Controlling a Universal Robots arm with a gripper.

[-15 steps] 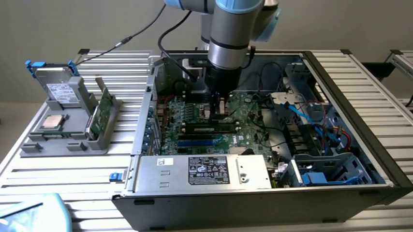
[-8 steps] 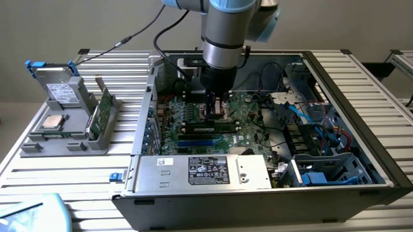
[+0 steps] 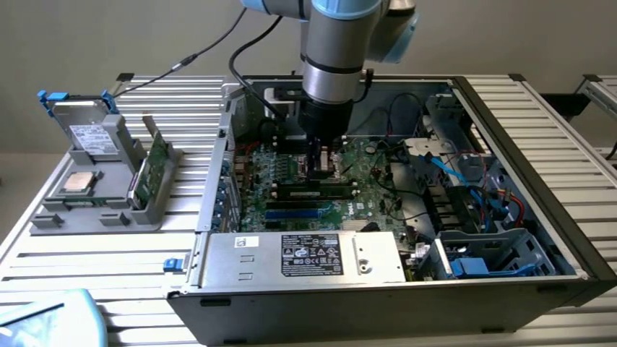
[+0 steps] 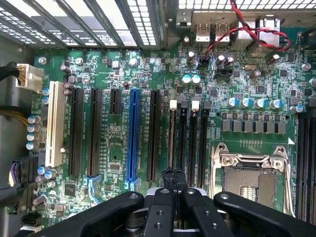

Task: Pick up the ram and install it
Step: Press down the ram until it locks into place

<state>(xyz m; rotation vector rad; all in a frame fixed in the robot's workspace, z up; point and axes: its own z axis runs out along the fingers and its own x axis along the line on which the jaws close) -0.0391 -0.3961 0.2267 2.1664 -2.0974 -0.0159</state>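
The ram (image 3: 306,192) is a dark stick with black chips standing in a motherboard slot inside the open computer case. In the wrist view the ram (image 4: 171,140) shows edge-on in the memory slot nearest the long black expansion slot. My gripper (image 3: 323,172) hangs straight down over the stick, near the middle of its length. The gripper (image 4: 173,174) is shut, its two black fingertips (image 4: 168,177) pressed together right over the ram's top edge. Nothing sits between them. Whether they touch the stick I cannot tell.
An open CPU socket (image 4: 249,177) lies beside the memory slots, and a blue expansion slot (image 4: 132,138) lies on their other side. A power supply (image 3: 299,256) fills the case front, cables (image 3: 453,166) its right. Outside, a grey holder (image 3: 115,195) carries green boards (image 3: 144,173).
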